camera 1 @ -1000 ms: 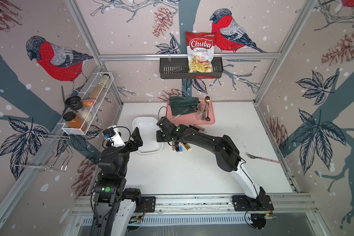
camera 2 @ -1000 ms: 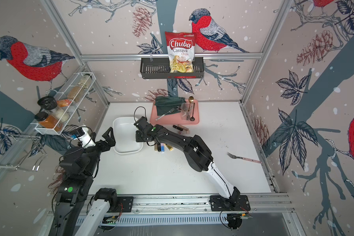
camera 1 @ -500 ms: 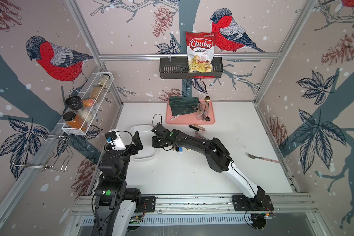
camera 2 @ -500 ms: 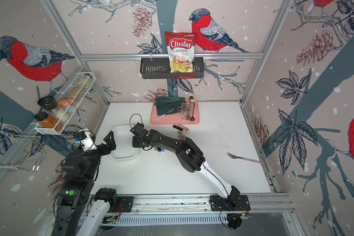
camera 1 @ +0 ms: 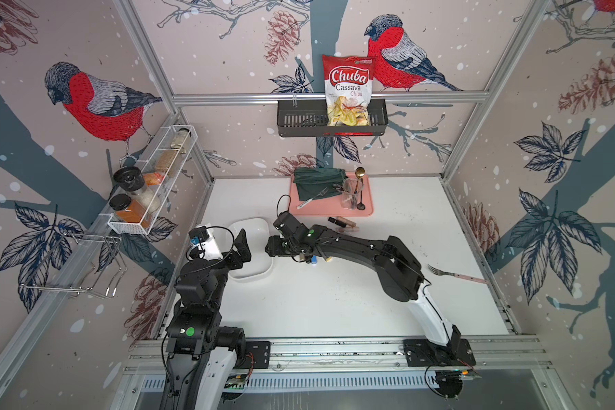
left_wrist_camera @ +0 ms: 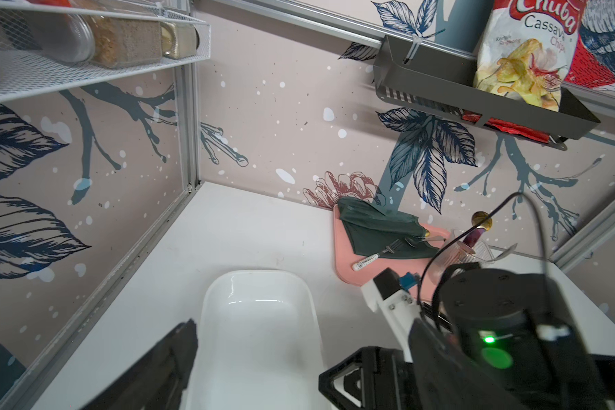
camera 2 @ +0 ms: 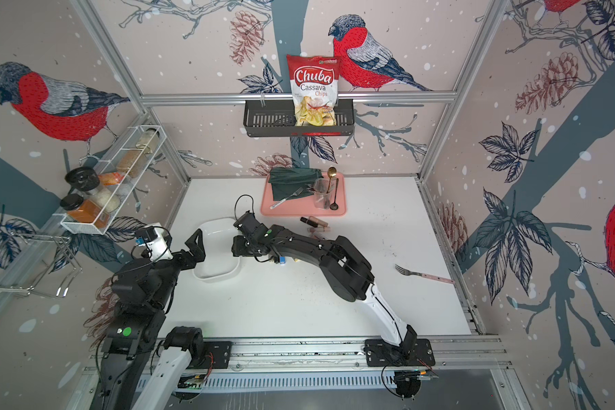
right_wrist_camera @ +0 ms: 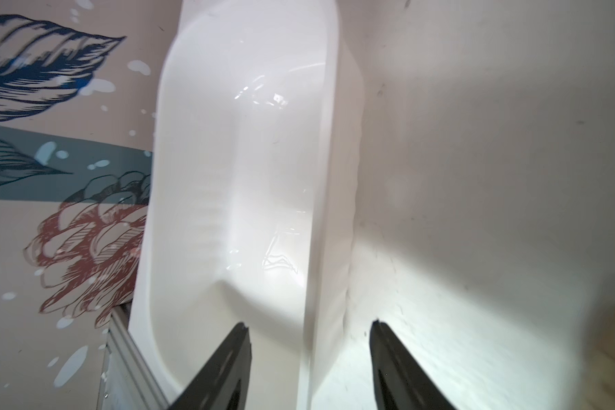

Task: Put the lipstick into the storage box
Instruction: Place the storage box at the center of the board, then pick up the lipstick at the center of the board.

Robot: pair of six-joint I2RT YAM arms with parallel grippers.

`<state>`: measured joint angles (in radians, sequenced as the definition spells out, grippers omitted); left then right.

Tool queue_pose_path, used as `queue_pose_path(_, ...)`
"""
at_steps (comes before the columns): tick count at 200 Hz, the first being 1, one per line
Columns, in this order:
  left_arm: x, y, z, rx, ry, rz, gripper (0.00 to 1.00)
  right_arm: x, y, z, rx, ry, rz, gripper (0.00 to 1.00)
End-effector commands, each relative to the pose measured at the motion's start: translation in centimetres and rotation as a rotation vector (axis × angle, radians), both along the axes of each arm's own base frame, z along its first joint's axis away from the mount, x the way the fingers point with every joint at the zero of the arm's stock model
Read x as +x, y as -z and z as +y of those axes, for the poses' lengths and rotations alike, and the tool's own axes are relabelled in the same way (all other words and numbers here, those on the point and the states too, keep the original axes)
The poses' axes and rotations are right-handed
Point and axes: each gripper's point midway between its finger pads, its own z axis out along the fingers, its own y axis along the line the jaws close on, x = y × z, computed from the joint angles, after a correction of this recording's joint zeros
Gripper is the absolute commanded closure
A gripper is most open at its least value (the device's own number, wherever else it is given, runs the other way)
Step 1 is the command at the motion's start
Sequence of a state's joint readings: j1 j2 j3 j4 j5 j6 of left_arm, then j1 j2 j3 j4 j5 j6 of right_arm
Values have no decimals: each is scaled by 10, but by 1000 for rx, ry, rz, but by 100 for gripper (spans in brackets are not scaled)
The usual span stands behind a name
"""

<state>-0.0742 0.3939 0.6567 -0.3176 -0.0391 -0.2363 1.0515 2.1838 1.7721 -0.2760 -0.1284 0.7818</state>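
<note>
The red-and-white foil snack bag (camera 1: pixel 348 81) standing in the black slotted wall basket (camera 1: pixel 299 122) read "Chuba Cassava Chips". The print on the white handle of the fork (left_wrist_camera: pixel 377 255) lying on the flat pink tray (camera 1: pixel 367 207) was too small to read. A lipstick tube (camera 1: pixel 342 222) with a dark cap and rose-gold body lay flat on the white table (camera 1: pixel 334 301) just in front of that tray. Its long axis ran roughly along the tray's front edge, cap end toward the white rounded plastic storage box (camera 1: pixel 251 225). A second pinkish tube (camera 1: pixel 348 230) lay just beside it, nearly parallel. Both tubes were on the table outside the box, apart from it. The right gripper (right_wrist_camera: pixel 309 323) hovered over the box's rim on the side nearer the tubes, its fingers parted and framing only rim and bare table. The left gripper (left_wrist_camera: pixel 256 349) hung at the box's near end with its jaws spread wide, gripping nothing.
</note>
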Motion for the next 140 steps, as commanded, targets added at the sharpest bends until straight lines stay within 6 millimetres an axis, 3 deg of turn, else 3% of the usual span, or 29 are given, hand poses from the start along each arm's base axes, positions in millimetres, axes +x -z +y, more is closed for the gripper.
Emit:
queue_pose_path(1,3,-10,-23,-13,129,-38,3,17,-51,-28,80,21,-138,39)
queue_pose_path(36,16,1,-67,-52,387,19,2,31,-53,-115,-12,79,-192,35)
queue_pose_path(71,40,31,-101,-100,555,177,3,38,-47,-196,-142,148,-259,31)
queue_pose_path(101,50,55,-138,-44,644,281,3,39,-25,-262,-252,199,-246,29)
queue_pose_path(120,57,81,-155,-4,666,355,4,38,-6,-293,-251,215,-181,30)
queue_pose_path(140,61,101,-162,-16,690,390,4,32,5,-305,-228,190,-165,30)
